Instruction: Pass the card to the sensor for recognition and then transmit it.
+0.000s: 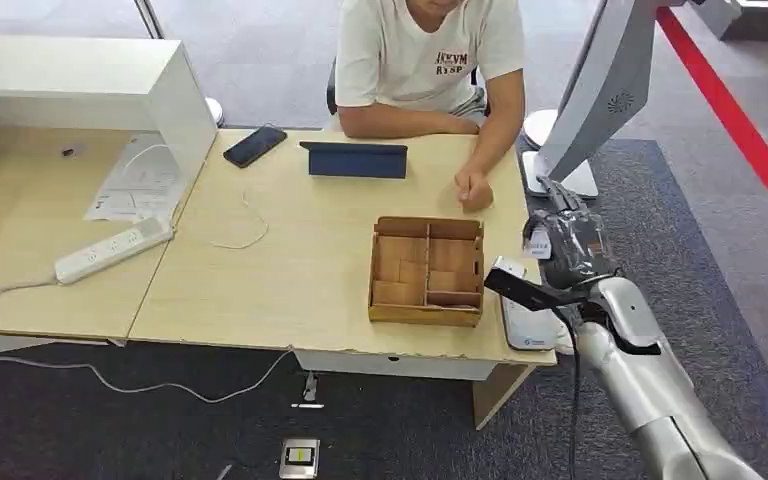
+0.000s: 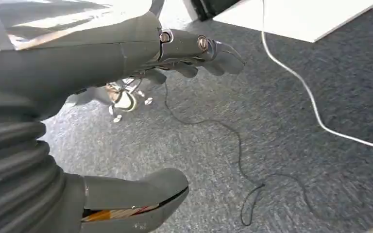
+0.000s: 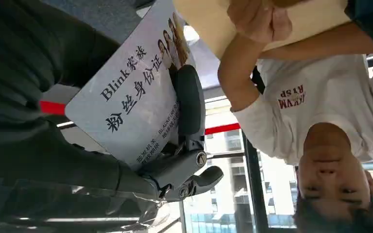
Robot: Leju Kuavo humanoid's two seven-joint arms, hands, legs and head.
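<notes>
My right hand [image 1: 572, 243] hovers at the table's right edge, just past the wooden box, and pinches a white card [image 1: 537, 241]. In the right wrist view the card [image 3: 126, 102] carries dark printed characters and small portraits; a dark finger [image 3: 189, 102] lies across its face and my right hand [image 3: 175, 165] clamps it from behind. A flat white sensor pad [image 1: 528, 326] lies on the table's near right corner, below and nearer than the card. My left hand [image 2: 102, 53] hangs over grey carpet with fingers apart and nothing in it.
A person [image 1: 430, 50] sits at the far side, a fist [image 1: 473, 190] resting on the table [image 1: 290, 270]. A compartmented wooden box [image 1: 426, 270], a tablet [image 1: 357, 160], a phone [image 1: 254, 146] and a power strip [image 1: 110, 250] lie on it. A white stand [image 1: 600, 90] rises at right.
</notes>
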